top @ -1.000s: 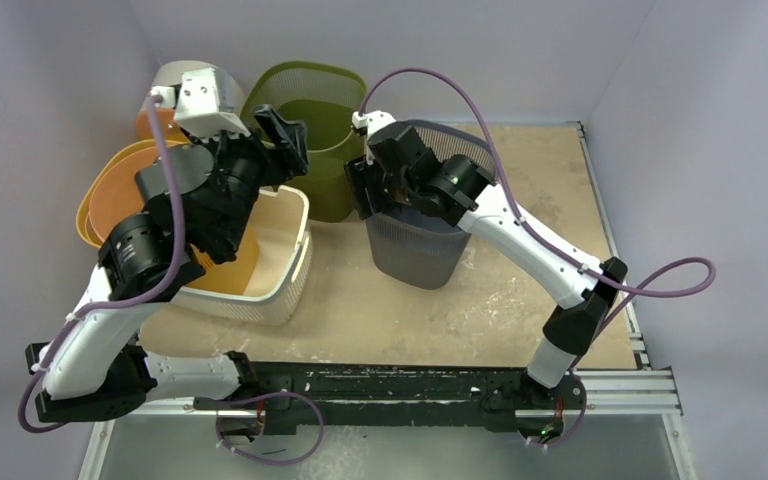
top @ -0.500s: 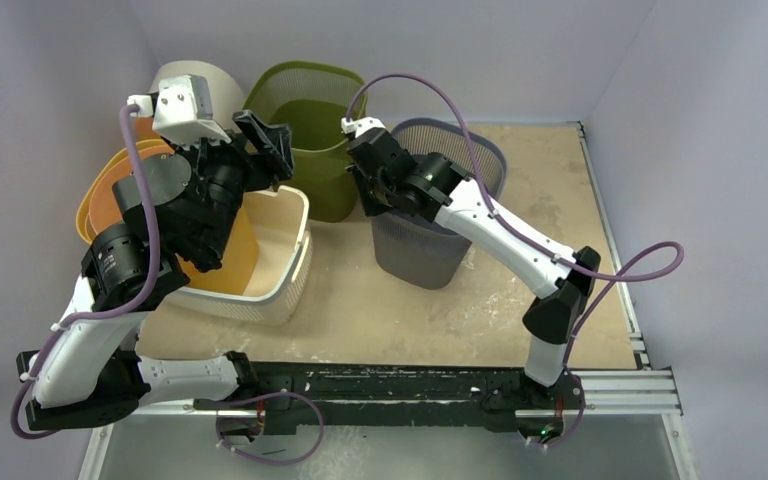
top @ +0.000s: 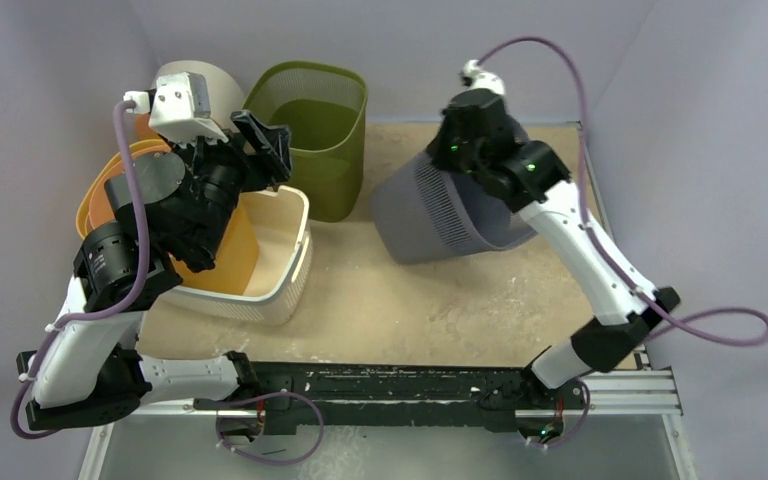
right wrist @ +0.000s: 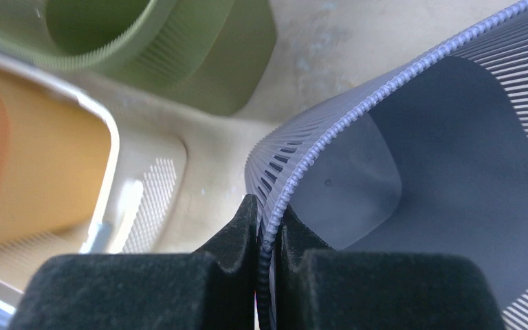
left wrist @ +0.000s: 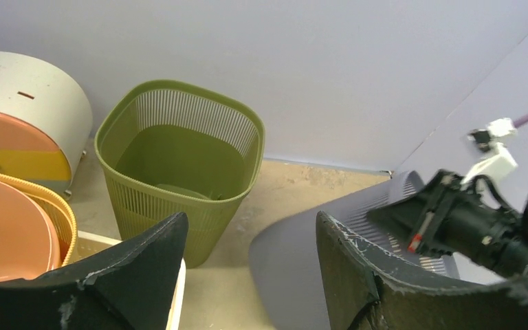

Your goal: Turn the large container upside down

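Pale wooden table [top: 380, 300] has the big grey ribbed plastic bin [top: 450, 215] at its back right, tipped sideways. The right gripper [right wrist: 267, 237] pinches the bin's rim tight. It should grip hard and roll the rim down slowly so the bin does not slip. The left gripper [left wrist: 251, 234] hangs spread wide, holding nothing.

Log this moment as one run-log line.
right gripper: shut on grey basket rim | grey basket: tipped, not yet upside down | left gripper: open, empty
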Action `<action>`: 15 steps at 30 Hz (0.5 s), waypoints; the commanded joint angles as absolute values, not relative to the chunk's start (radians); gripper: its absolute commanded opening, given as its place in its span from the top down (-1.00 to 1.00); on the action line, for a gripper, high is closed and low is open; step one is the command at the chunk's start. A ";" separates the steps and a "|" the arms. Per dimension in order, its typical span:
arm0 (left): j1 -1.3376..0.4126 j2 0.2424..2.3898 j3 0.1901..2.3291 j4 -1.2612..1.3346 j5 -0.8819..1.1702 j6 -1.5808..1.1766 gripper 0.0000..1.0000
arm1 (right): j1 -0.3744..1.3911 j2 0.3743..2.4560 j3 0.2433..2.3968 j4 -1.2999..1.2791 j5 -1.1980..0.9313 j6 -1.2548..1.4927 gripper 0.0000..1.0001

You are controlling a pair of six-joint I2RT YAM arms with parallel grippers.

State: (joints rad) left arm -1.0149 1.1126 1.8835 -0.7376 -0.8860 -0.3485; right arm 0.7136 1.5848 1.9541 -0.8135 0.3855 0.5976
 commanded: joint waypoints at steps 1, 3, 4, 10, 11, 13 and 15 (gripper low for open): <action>-1.015 1.120 1.940 -0.740 -0.859 -0.338 -0.31 | 0.549 1.386 1.752 -0.386 0.349 0.686 1.00; -1.015 1.132 1.963 -0.753 -0.853 -0.340 -0.31 | 0.491 1.336 1.669 -0.271 0.341 0.721 1.00; -1.015 1.137 1.973 -0.760 -0.848 -0.340 -0.31 | 0.466 1.318 1.633 -0.224 0.348 0.738 1.00; -1.015 1.165 2.023 -0.783 -0.813 -0.350 -0.32 | 0.314 1.223 1.336 0.147 0.260 0.945 1.00; -1.015 1.172 2.035 -0.791 -0.809 -0.351 -0.32 | 0.291 1.218 1.284 0.232 0.235 0.984 1.00; -1.015 1.187 2.050 -0.806 -0.803 -0.351 -0.32 | 0.253 1.216 1.187 0.417 0.198 1.031 1.00; -1.015 1.198 2.052 -0.808 -0.800 -0.352 -0.32 | 0.235 1.229 1.138 0.541 0.201 1.052 1.00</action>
State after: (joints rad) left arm -1.0149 1.1797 2.0129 -0.7963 -0.8265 -0.3492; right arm 0.2726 1.2476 1.2083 0.0322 0.2653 0.9127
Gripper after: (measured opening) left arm 0.657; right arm 0.075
